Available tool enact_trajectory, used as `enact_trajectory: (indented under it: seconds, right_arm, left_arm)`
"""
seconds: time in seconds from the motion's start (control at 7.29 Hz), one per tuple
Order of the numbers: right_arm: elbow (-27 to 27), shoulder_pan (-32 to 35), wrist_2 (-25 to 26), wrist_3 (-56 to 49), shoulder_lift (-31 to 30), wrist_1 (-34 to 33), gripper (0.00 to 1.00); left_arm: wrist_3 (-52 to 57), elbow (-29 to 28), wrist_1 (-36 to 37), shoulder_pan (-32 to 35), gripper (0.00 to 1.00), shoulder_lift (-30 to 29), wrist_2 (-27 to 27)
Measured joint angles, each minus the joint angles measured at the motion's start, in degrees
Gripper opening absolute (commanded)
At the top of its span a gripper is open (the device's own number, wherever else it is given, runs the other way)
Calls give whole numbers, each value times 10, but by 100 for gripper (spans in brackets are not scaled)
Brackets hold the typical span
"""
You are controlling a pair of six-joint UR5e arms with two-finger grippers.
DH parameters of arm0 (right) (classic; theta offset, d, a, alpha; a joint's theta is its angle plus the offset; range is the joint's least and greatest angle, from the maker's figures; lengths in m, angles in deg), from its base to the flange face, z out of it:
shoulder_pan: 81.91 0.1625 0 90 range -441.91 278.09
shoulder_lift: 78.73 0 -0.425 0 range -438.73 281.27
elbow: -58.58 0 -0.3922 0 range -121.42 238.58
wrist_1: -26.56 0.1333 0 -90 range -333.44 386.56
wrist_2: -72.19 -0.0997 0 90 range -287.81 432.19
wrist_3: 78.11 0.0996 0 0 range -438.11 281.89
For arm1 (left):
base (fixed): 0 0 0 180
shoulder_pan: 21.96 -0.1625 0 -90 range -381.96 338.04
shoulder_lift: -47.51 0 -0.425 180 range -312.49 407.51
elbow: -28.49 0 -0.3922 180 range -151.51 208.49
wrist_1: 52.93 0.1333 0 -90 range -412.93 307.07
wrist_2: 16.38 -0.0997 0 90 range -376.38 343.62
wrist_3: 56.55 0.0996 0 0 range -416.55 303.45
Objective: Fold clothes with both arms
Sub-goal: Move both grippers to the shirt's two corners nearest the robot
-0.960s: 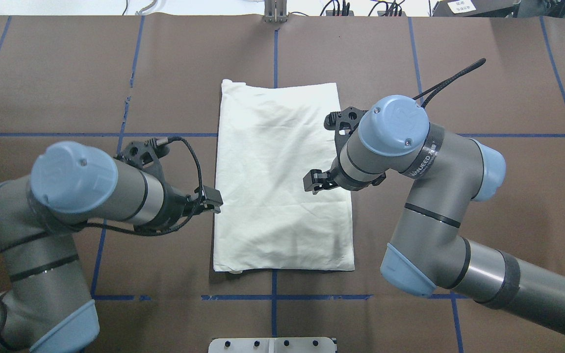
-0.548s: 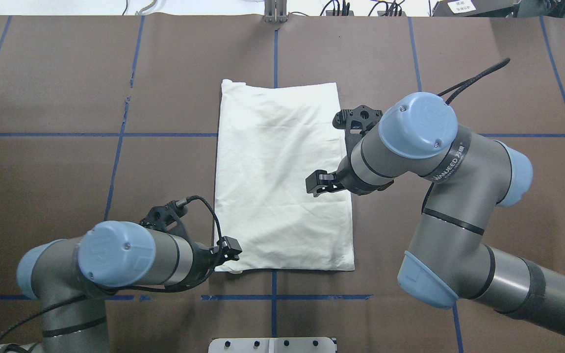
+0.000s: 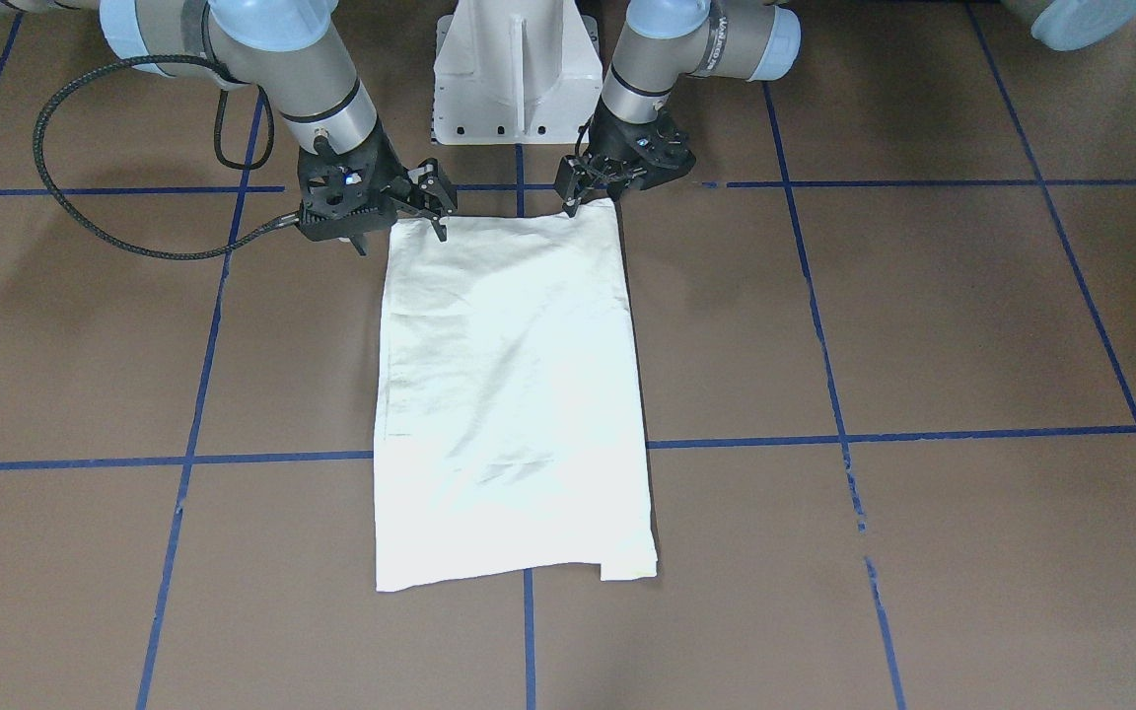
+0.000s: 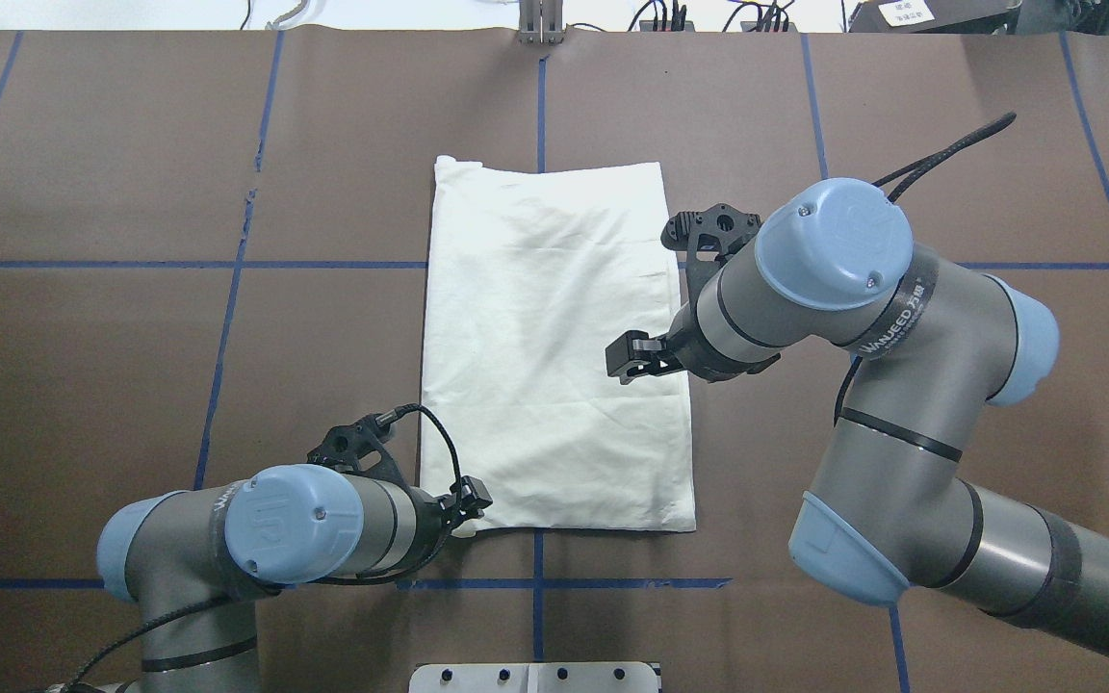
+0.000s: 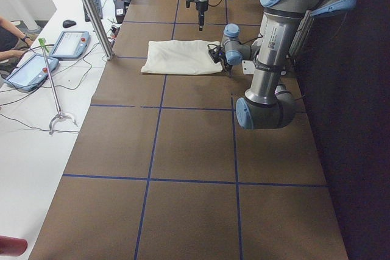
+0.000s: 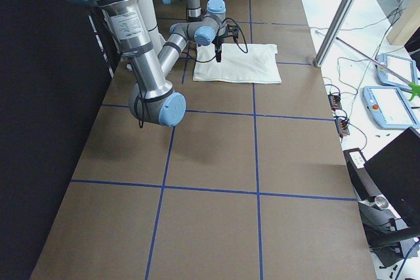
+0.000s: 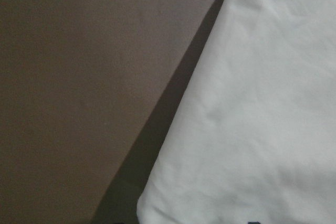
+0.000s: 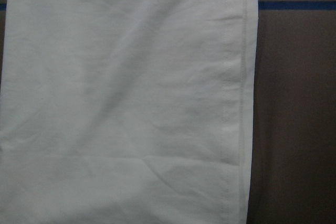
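The brown paper-covered table (image 4: pixel 112 144), marked into squares by blue tape lines (image 4: pixel 179 264), carries everything. The right arm (image 4: pixel 901 452) reaches in from its side and bends back toward the middle. The left arm (image 4: pixel 285 525) is tucked low and close to the robot's edge of the table.

The shirt (image 4: pixel 545 337) lies flat at the table's centre. It is already folded into a long rectangle running away from the robot, plain side up, with no print showing. The narrow shape suggests the sleeves and sides are already turned in, so the fold left to make is probably end to end.

That would explain where the left gripper (image 4: pixel 474 502) sits. It is down at the shirt's near left corner, the spot to pinch before lifting that edge toward the far end. Its wrist camera shows only cloth and table close up, but its fingers are apart; I cannot tell whether they are closing.

The right gripper (image 4: pixel 627 358) hangs above the shirt's right side, clear of the cloth. Its wrist camera looks down on the hemmed edge from some height. Its fingers stand wide open. It likely needs to drop to the near right corner, so both corners can rise together and keep the fold square.
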Motion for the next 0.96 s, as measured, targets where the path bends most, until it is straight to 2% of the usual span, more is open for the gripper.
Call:
enact_trajectory:
  seconds: [0.27,0.41,0.69,0.82,0.96]
  right_arm:
    - [-1,1,0,3,0,0,100]
    - [-1,1,0,5,-1,0,100]
    - [-2,1,0,6,-1,0,100]
    - [-2,1,0,6,-1,0,100]
    - [-3,1,0,6,-2,0,100]
  left_arm:
    - [1,-1,12,0,78,0,-2]
    - [0,-2,15,-1,69,0,-2]
    - [0,-3,16,-1,19,0,-2]
    - [0,-3,16,-1,1,1,-2]
    - [0,-3,16,0,0,1,-3]
